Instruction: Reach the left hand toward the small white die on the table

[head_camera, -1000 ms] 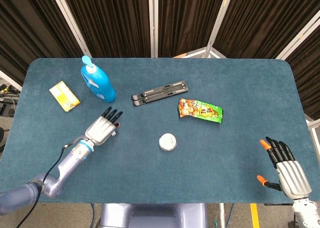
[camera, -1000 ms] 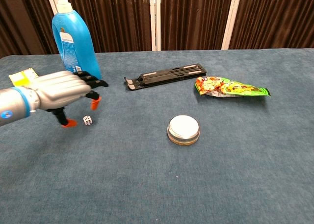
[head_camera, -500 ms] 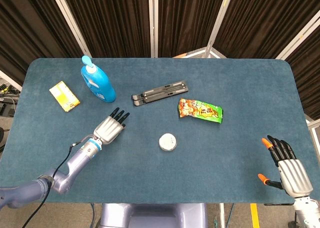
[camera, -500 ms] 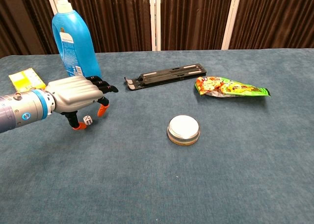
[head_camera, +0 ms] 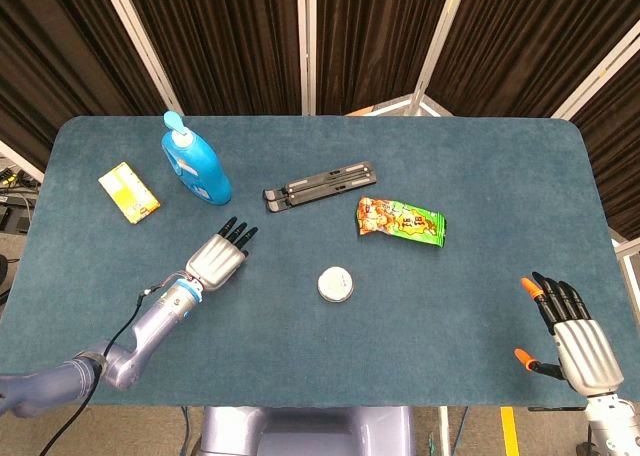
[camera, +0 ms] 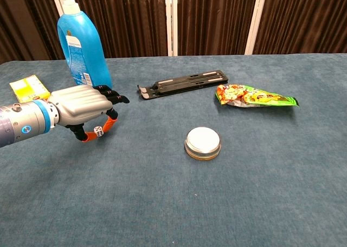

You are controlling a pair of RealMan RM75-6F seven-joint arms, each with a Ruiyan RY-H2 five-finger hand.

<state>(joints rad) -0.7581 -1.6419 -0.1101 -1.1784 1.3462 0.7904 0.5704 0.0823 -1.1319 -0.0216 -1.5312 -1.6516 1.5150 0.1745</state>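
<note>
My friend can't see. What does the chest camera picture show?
The robot's left hand arches over a small white die on a blue table. Behind stands a blue bottle; to the right lie a black stand, a snack bag and a round tin.

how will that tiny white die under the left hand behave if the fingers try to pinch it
The small white die looks rigid and probably very light, so it may skid or tumble if nudged. It is tiny beside the left hand, whose orange-tipped fingers flank it, so a pinch could easily squirt it out. The blue felt table likely stops it from rolling far.
</note>
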